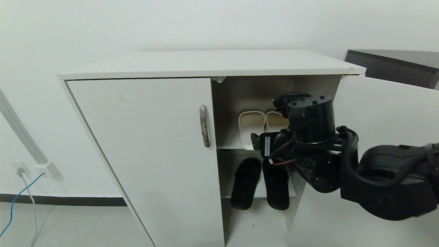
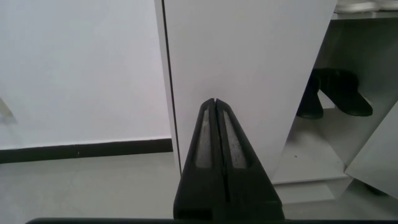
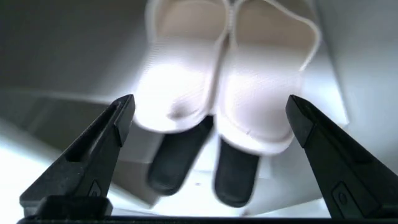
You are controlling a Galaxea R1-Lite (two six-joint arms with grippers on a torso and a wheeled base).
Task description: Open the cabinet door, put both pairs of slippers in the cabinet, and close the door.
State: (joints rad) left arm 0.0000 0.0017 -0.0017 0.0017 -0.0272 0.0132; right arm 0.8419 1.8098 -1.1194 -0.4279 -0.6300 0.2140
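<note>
The cabinet (image 1: 205, 63) is a smooth white box with a flat slab top. Its left door (image 1: 144, 144) is closed and carries 1 slim upright metal handle (image 1: 204, 126) at its inner edge. The right door (image 1: 387, 109) is swung open.

Inside, 2 shelves show. The white slippers (image 1: 252, 127) lie side by side, touching, on the upper shelf (image 1: 226, 146). They look like matte rubber with rounded ends, and their near ends reach the shelf's front edge. The black slippers (image 1: 247, 183) lie side by side on the lower shelf (image 1: 224, 192), long and matte, their rounded near ends hanging over its front edge.

The right arm (image 1: 377, 178), glossy black with a round wrist, hangs in front of the opening at upper-shelf height. The right jaws are wide apart and grip nothing; in the right wrist view the white slippers (image 3: 230, 68) sit between the 2 wedge-shaped tips, with the black slippers (image 3: 180, 155) below.

The left jaws are pressed together, 2 grey ribbed pads meeting in 1 seam. They point at the closed left door, low near the floor, with the black slippers (image 2: 339, 93) off to the side.
</note>
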